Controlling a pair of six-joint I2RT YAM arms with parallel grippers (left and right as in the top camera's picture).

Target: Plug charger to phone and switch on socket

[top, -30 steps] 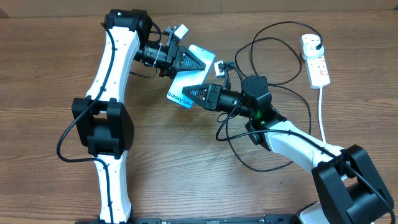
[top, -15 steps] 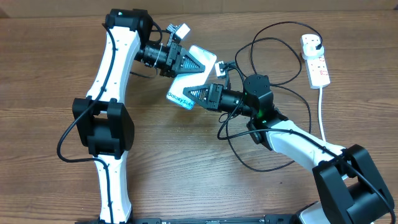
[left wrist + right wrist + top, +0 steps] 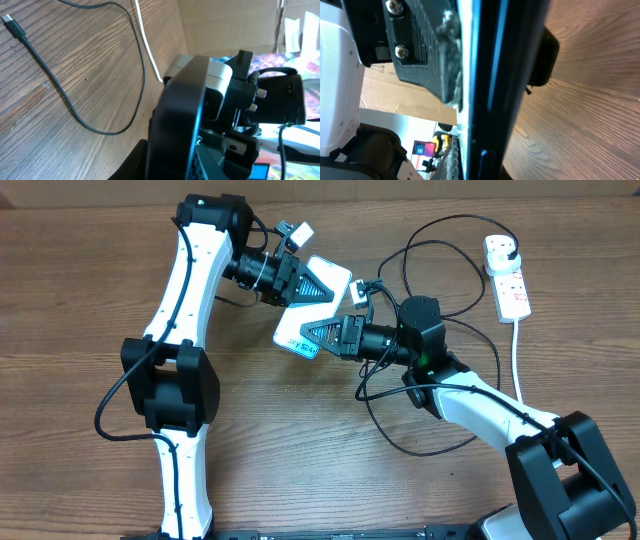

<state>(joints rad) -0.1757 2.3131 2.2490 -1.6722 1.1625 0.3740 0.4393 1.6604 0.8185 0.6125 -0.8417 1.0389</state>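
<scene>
Wooden table [image 3: 80,300] seen from above. 2 robot arms meet at the far middle, both holding the phone [image 3: 316,311]. The left gripper [image 3: 322,290] pinches the phone's far end and the right gripper [image 3: 312,335] pinches its near end. The white socket [image 3: 508,276] lies at the far right. The charger [image 3: 440,222] cable loops between, and its connector tip [image 3: 9,21] lies loose on the table.

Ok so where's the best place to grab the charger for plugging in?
Grip the charger just behind its connector tip, coming straight down from above and pinching across the cable. The tip lies flat and free on the table, so this should leave its end bare for the phone.
</scene>
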